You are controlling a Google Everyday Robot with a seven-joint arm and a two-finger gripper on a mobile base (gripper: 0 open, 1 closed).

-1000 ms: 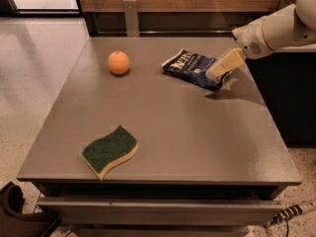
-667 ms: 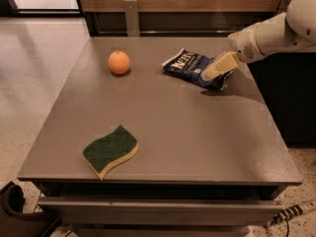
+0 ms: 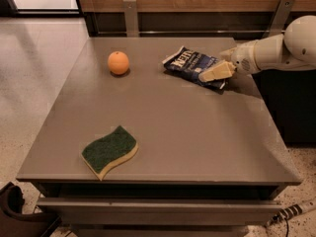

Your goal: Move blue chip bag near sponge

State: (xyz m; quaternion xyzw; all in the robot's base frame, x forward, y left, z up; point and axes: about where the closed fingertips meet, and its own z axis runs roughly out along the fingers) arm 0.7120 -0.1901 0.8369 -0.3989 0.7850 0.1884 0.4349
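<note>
Blue chip bag [image 3: 190, 63] lies flat at the far right of the grey table [image 3: 197, 142], right of an orange fruit [image 3: 118, 62]. The bag carries white lettering, which faces up toward the camera. The gripper [image 3: 206, 76] sits at the bag's right end, overlapping its edge, on a white arm [image 3: 276, 51] that enters from the right. The gripper is partly open; whether it is closing cannot be determined. The sponge [image 3: 109, 151], green side up, lies near the front left edge, well apart from the bag.

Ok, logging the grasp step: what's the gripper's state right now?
Gripper: over one end of the blue chip bag; partly open; whether it is closing cannot be told.
</note>
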